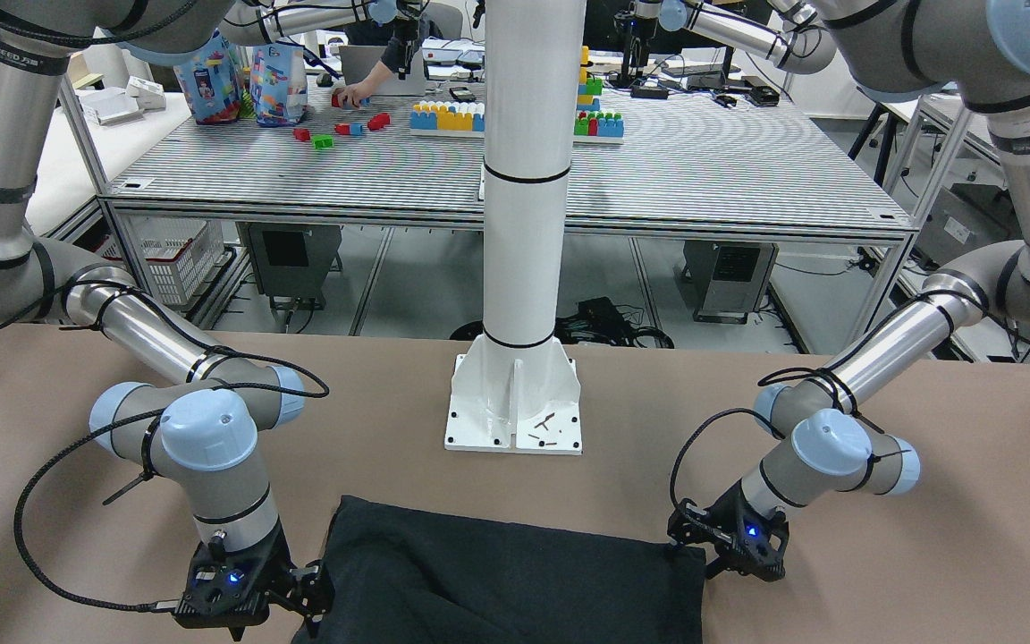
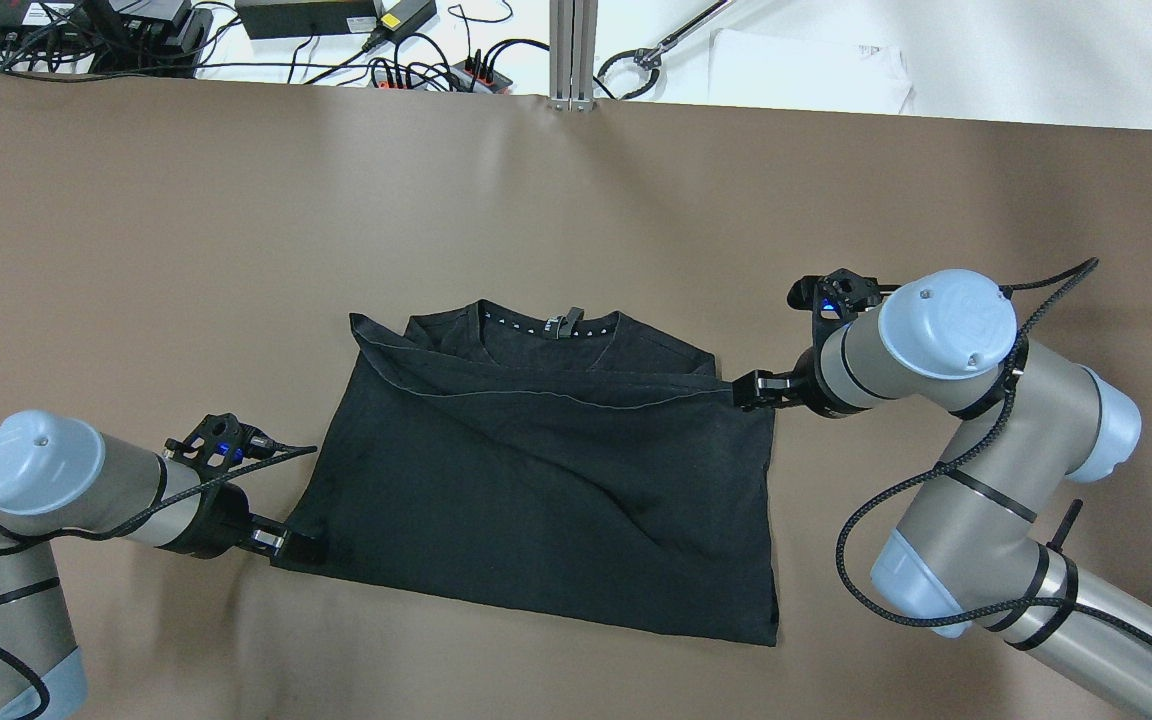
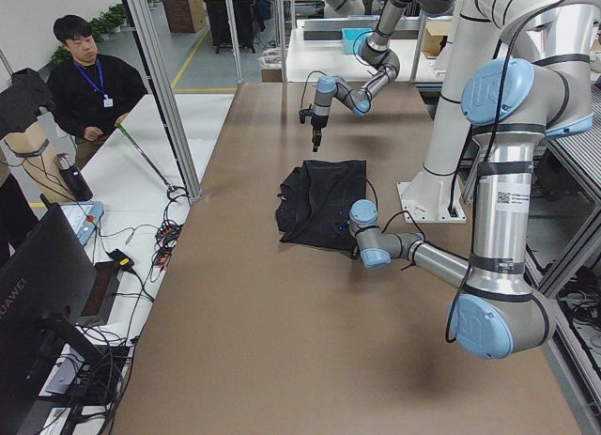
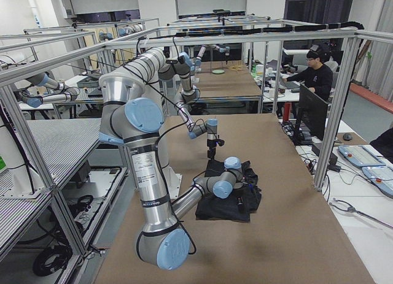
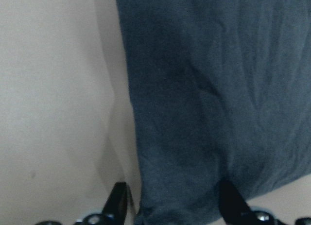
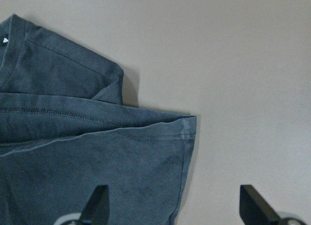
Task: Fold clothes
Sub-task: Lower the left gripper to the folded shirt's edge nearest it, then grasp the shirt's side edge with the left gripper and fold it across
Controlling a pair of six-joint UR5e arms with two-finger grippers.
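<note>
A white mesh crate [image 1: 168, 259] sits under the grey bench [image 1: 703, 170] behind the robot, its contents not discernible; two printed bags [image 1: 247, 82] stand on that bench beside scattered toy blocks [image 1: 448, 116], with a person's hand [image 1: 354, 93] among them.

On the brown-covered table [image 2: 136, 250] the black garment [image 2: 546, 480] lies mid-table between the two arms, a bare strip of table apart from the white pillar's base [image 1: 515, 407]; its hemmed edge is laid over the chest, and the neckline [image 2: 551, 325] shows beyond it on the far side from the robot.

The left gripper [image 2: 286, 542] sits low at the garment's near left corner, jaws parted, its fingers [image 5: 118, 203] straddling the fabric edge without pinching it; the right gripper [image 2: 748, 390] is at the far right corner, where the hem ends, jaws spread wide, one of its fingers [image 6: 99, 203] over cloth and the other over bare table, holding nothing.

The room is a lab of aluminium frames and further benches; one person [image 3: 89, 83] watches from beyond the table's left end, another [image 4: 316, 75] sits at a desk off its right end; cables and power strips [image 2: 416, 70] line the table's far edge.
</note>
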